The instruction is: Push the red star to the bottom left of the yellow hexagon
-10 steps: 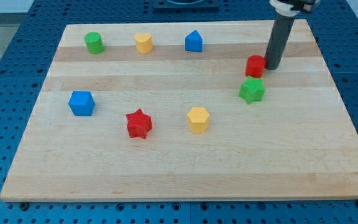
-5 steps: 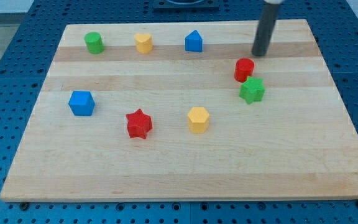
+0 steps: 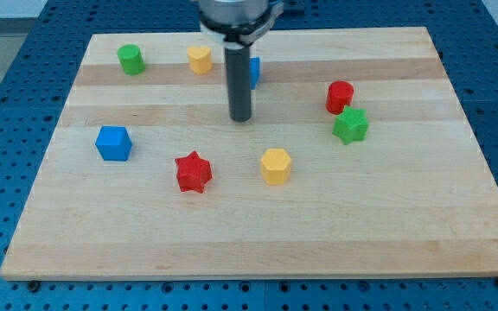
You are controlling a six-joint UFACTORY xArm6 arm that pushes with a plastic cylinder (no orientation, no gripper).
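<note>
The red star (image 3: 194, 172) lies on the wooden board (image 3: 258, 233), left of centre. The yellow hexagon (image 3: 276, 166) lies about a block's width to the star's right, at nearly the same height. My tip (image 3: 242, 118) rests on the board above and between them, nearer the view's top. It touches no block. The rod hides part of a blue block (image 3: 253, 71) behind it.
A blue cube (image 3: 113, 142) lies left of the star. A green cylinder (image 3: 130, 59) and a yellow block (image 3: 200, 60) lie along the view's top. A red cylinder (image 3: 340, 97) touches a green star (image 3: 350, 126) at the right.
My tip has moved from beside the red cylinder at the right across to the board's middle. The red cylinder was shifted slightly left and down, against the green star. Red star unmoved.
</note>
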